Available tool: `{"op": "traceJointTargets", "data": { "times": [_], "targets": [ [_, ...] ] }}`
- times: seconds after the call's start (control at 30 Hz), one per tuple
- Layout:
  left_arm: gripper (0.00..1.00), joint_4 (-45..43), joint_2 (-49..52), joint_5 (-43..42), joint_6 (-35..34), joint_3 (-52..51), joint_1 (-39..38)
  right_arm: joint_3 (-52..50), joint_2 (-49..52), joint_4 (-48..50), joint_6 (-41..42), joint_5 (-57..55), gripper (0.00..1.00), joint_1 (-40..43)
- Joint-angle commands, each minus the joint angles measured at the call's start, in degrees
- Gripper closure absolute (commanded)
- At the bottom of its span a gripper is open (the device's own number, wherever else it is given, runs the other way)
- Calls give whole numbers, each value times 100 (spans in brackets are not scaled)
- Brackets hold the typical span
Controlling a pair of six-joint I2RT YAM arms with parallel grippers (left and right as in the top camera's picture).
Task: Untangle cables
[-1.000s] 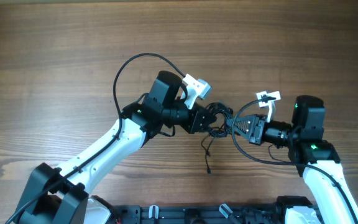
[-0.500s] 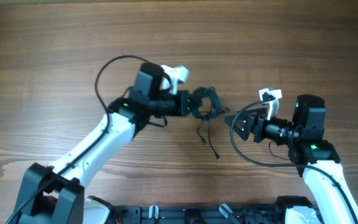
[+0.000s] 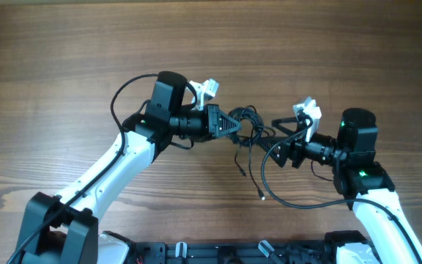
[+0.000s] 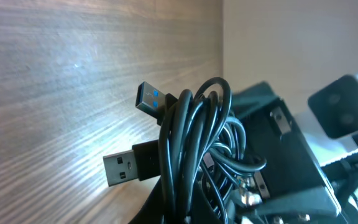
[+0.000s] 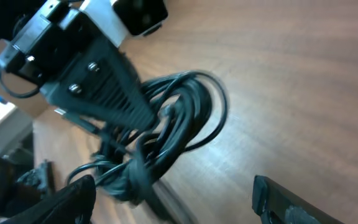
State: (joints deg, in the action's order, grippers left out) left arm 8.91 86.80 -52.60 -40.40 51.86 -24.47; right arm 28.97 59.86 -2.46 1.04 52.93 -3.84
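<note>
A knotted bundle of thin black cables (image 3: pixel 249 122) hangs off the tip of my left gripper (image 3: pixel 233 123), which is shut on it. One loose strand trails down the table to a small plug (image 3: pixel 261 196). In the left wrist view the cables (image 4: pixel 191 143) loop up in front of me, with a blue USB plug (image 4: pixel 148 98) and a black USB plug (image 4: pixel 120 168) sticking out to the left. My right gripper (image 3: pixel 278 141) stands open just right of the bundle. Seen from the right wrist, the cables (image 5: pixel 166 130) lie ahead of the right gripper (image 5: pixel 173 202), between its spread fingers (image 5: pixel 73 199).
The wooden table (image 3: pixel 64 59) spreads on all sides. The right arm's own thicker wiring (image 3: pixel 299 202) loops down near the trailing strand. A black frame (image 3: pixel 255 251) runs along the front edge.
My right gripper has opened and let go of the cables. My left gripper has closed tight and carried the bundle up and left, dragging the loose strand along.
</note>
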Motion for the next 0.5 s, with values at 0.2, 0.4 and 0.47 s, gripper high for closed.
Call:
{"op": "traceJointTargets", "data": {
  "times": [0.2, 0.4, 0.47],
  "targets": [
    [96, -15, 33, -461, -83, 26, -15, 59, 33, 48, -254, 584, 44, -24],
    [96, -39, 33, -461, -85, 26, -15, 57, 31, -435, -254, 691, 50, -24],
    [96, -61, 33, -457, -142, 26, -15, 57, 31, -492, -256, 804, 52, -24]
  ]
}}
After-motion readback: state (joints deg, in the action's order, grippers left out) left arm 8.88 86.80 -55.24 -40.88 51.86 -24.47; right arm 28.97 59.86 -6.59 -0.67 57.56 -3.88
